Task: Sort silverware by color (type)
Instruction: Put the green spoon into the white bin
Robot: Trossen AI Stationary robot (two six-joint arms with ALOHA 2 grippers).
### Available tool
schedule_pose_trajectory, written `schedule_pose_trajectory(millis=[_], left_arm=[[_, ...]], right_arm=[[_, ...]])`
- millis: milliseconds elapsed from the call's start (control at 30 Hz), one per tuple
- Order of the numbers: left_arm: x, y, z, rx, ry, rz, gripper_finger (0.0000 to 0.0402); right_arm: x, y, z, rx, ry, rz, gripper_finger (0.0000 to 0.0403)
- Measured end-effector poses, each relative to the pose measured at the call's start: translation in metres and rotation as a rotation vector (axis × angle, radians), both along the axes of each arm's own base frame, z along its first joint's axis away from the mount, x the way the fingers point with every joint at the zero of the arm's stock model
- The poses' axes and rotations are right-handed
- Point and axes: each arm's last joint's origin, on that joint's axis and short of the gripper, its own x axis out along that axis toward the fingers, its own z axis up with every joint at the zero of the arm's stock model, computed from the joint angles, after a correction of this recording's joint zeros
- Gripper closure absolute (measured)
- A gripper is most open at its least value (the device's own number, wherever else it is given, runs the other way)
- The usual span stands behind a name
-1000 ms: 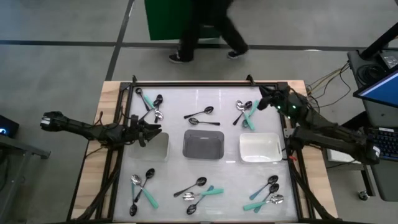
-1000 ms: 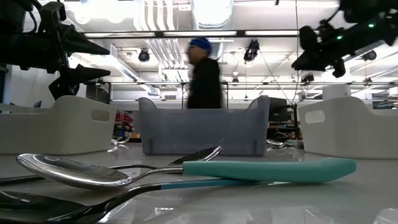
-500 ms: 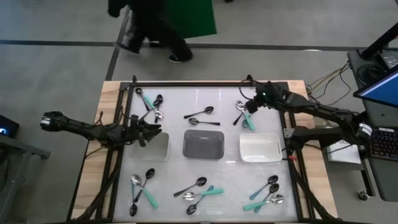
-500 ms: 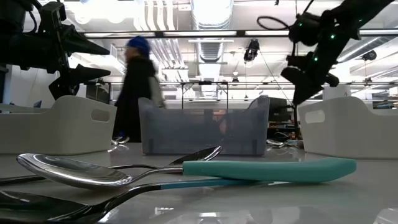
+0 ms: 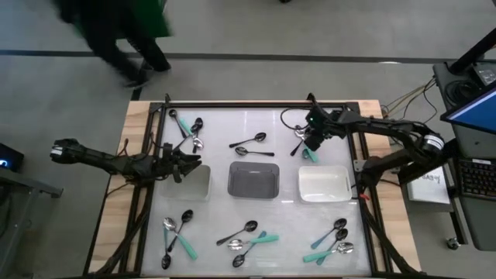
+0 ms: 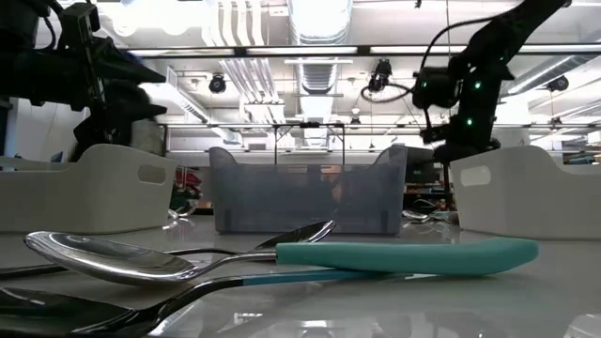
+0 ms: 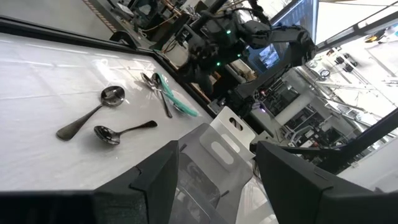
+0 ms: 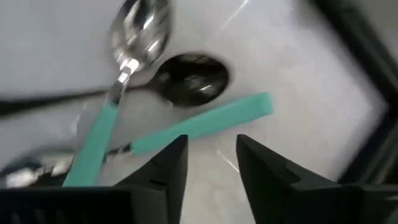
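High view: a white worktop (image 5: 256,124) on a wooden frame, grey floor beyond. Right hand (image 5: 311,139) has come down to hang just above a spoon cluster (image 5: 304,144), fingers parted, holding nothing. Left hand (image 5: 186,164) waits released beside the left tray (image 5: 203,183), unmoved. Other spoons lie in clusters well away. A person (image 5: 116,35) has walked to the far left.

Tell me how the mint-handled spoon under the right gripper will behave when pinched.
The mint-handled spoon lies flat on the glossy table, so it may skid. It looks thin, probably light. It crosses another mint-handled spoon, which may get dragged along.
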Motion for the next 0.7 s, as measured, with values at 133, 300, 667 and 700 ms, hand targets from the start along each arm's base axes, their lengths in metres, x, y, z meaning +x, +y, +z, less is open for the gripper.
schedule_pose_trajectory(millis=[133, 300, 667, 700], left_arm=[[0.0, 0.0, 0.0, 0.0, 0.0, 0.0, 0.0203], [0.0, 0.0, 0.0, 0.0, 0.0, 0.0, 0.0203], [0.0, 0.0, 0.0, 0.0, 0.0, 0.0, 0.0203], [0.0, 0.0, 0.0, 0.0, 0.0, 0.0, 0.0203]], right_arm=[[0.005, -0.001, -0.007, 0.07, 0.03, 0.134, 0.0247], [0.006, -0.001, -0.013, 0.075, 0.111, 0.35, 0.0254], [0.007, -0.002, -0.014, 0.042, 0.222, 0.68, 0.0281], [0.007, -0.002, -0.014, 0.04, 0.229, 0.701, 0.0282]])
